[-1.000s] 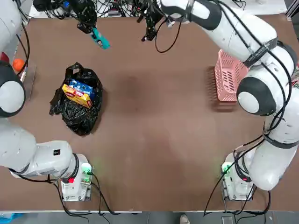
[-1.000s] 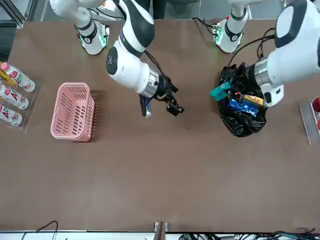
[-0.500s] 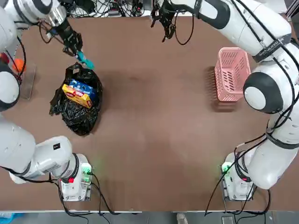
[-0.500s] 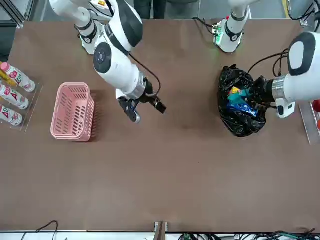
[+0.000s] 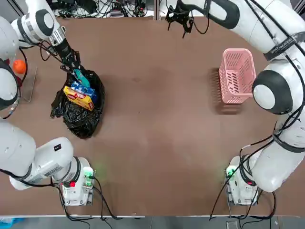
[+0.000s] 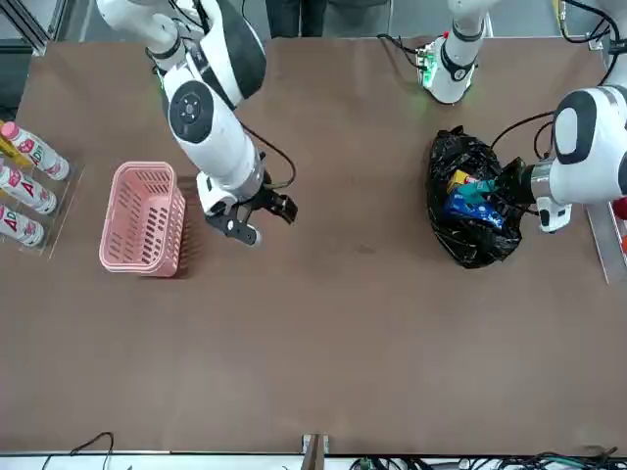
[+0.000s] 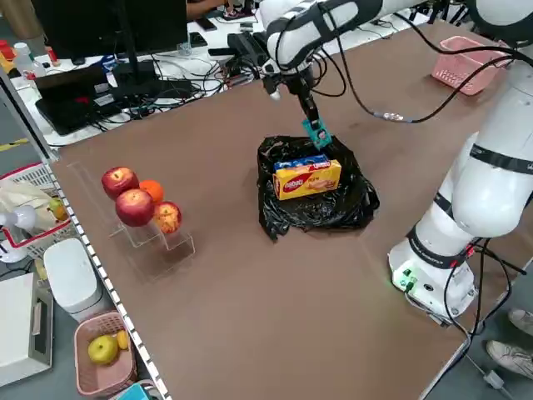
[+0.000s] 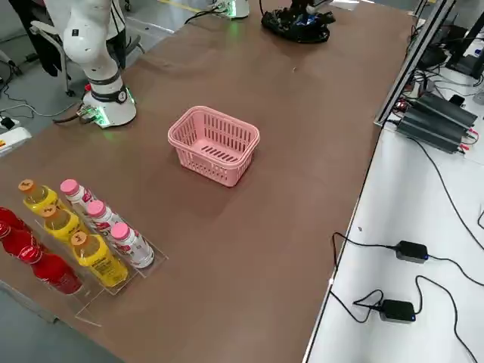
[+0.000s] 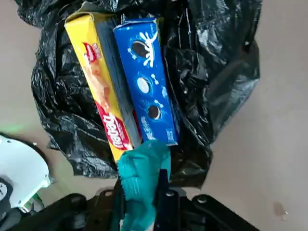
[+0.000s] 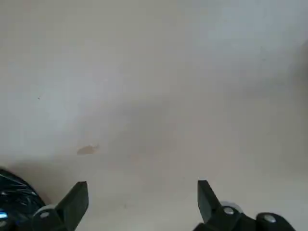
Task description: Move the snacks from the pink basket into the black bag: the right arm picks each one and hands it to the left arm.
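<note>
The slim teal snack packet (image 9: pixel 139 185) is pinched between the clenched left gripper (image 5: pixel 74 68) at the glossy black plastic bag's (image 5: pixel 81 119) rim; the right gripper (image 6: pixel 257 217) is held open, empty, beside the pink lattice basket (image 6: pixel 142 217).

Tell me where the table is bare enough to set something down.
The wide brown stretch between the black bag and the pink basket is bare. It is crowded at the bag, where the left hand holds the teal snack at its mouth.
</note>
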### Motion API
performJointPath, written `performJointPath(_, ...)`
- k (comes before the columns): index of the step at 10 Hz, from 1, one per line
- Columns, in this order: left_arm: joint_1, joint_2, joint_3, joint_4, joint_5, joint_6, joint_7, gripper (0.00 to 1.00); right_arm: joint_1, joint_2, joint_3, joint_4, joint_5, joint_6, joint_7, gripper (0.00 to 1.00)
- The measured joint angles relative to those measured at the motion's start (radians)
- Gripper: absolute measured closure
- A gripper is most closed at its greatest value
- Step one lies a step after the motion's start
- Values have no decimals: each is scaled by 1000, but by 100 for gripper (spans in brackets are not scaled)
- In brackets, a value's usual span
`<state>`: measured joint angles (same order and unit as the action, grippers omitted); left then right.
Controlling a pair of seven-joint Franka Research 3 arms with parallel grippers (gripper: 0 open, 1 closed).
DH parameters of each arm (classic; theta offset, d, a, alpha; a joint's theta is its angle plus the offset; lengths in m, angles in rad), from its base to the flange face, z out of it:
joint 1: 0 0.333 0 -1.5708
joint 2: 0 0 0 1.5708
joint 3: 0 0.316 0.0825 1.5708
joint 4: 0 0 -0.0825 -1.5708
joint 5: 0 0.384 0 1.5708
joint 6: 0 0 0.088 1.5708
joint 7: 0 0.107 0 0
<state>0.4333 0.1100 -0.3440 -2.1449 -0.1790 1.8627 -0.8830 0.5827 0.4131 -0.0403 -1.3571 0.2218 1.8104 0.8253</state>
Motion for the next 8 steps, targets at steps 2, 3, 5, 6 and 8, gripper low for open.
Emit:
performJointPath(2,-1,22,-4,-29,3,46,4,64,-51,-21,-2,-30,-24,-9,-132,0)
performJointPath(3,-3,29,-8,-32,3,54,4,48,-72,-37,-2,-53,-38,-11,-187,0)
performJointPath(5,-3,28,-12,-26,3,58,4,20,-118,-79,-4,-101,-70,-22,-299,0)
performJointPath(6,-3,22,-12,-14,3,58,4,4,-146,-106,-5,-133,-87,-27,-363,0)
performJointPath(8,-3,-3,-15,47,3,56,4,0,-199,-168,-5,-214,-121,-29,-474,0)
